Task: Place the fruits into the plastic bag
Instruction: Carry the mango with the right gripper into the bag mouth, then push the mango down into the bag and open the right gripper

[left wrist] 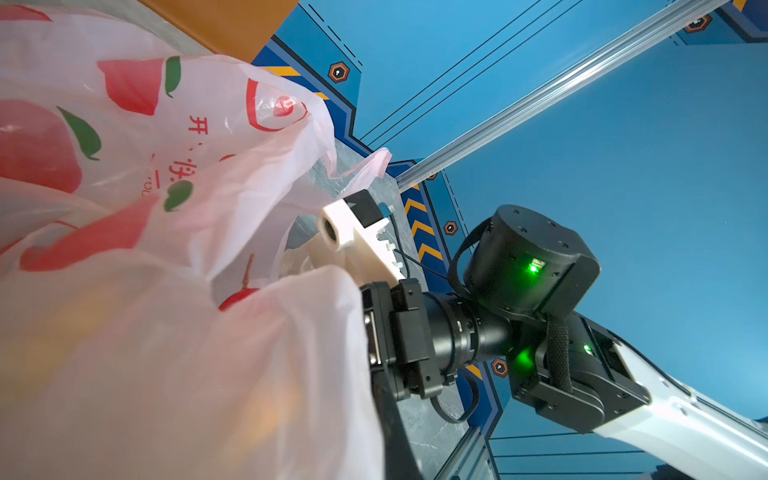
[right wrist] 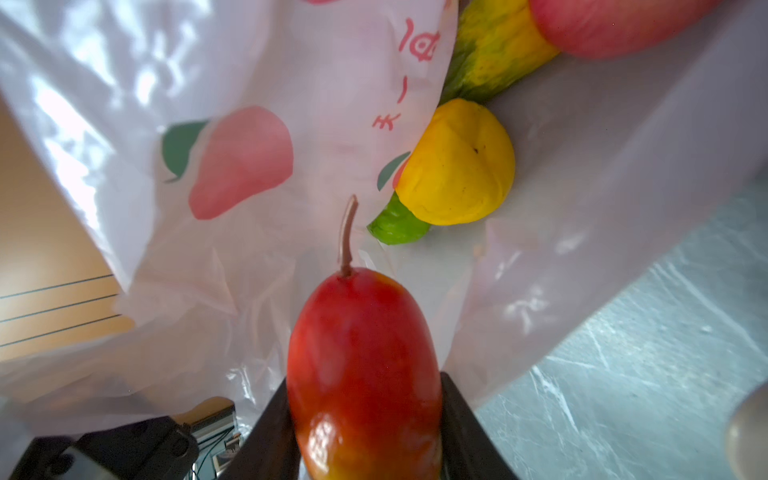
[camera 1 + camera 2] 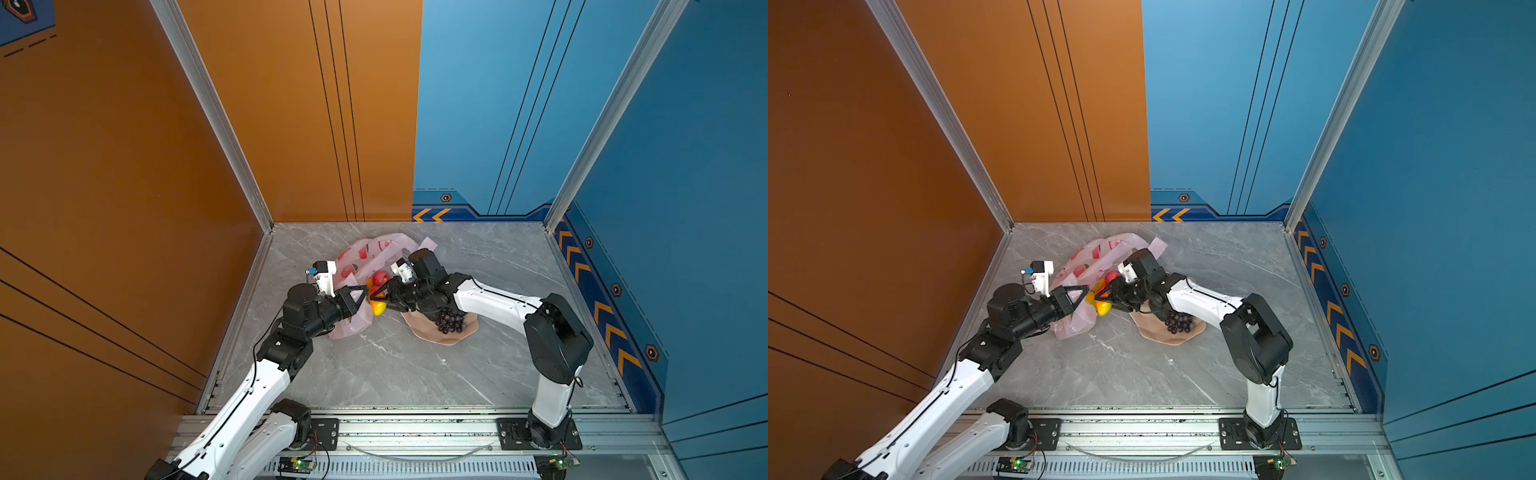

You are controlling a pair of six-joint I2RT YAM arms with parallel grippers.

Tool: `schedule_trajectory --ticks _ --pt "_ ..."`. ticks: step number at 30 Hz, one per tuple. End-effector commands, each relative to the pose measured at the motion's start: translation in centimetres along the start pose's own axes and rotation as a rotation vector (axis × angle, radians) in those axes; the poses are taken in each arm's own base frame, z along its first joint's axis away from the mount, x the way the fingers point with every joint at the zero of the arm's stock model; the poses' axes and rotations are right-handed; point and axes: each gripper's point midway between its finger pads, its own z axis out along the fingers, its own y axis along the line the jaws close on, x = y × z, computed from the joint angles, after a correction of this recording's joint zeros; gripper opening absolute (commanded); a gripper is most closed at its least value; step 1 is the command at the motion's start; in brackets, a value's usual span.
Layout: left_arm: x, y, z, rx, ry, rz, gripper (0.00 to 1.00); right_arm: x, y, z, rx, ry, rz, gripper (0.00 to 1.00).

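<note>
right gripper (image 2: 365, 419) is clamping the mango (image 2: 361, 353) at the plastic bag (image 2: 124, 104) mouth, left gripper (image 3: 363, 292) is pinching the rim, so releasing early is risking a roll-out.

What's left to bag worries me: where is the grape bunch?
In both top views the grape bunch lies in the peach bowl, right of the plastic bag, under the right arm.

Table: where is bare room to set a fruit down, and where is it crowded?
Bare: the front strip of table between the plastic bag, the bowl and the near rail; also the back right, between bowl and chevron wall. Crowded: the bag mouth, where left gripper and right gripper with the mango meet.
</note>
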Motion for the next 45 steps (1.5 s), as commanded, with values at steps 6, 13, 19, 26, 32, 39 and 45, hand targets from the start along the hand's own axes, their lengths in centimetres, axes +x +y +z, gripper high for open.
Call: schedule_trajectory --ticks 6,13,19,26,32,39,45 --pt "1.6 -3.9 0.9 0.126 0.099 0.148 0.0 -1.1 0.5 0.1 0.037 0.039 0.013 0.43" --pt "3.7 -4.8 1.8 0.146 0.188 0.207 0.0 -4.5 -0.7 -0.7 0.094 -0.027 0.058 0.43" --pt "3.8 -5.0 1.9 0.133 0.194 0.224 0.0 -5.2 -2.1 0.6 0.144 -0.037 0.078 0.43" --pt "4.0 -4.8 2.3 0.126 0.21 0.229 0.0 -5.1 -1.9 2.7 0.144 -0.02 0.06 0.49" --pt "4.1 -4.6 2.6 0.126 0.21 0.225 0.0 -4.3 0.1 4.9 0.055 0.019 0.046 0.57" --pt "4.2 -4.4 2.6 0.128 0.21 0.221 0.0 -4.0 2.5 5.8 -0.097 0.041 0.048 0.65" --pt "4.1 -4.1 2.5 0.119 0.196 0.214 0.0 -4.1 2.7 4.8 -0.116 0.032 0.037 0.67"
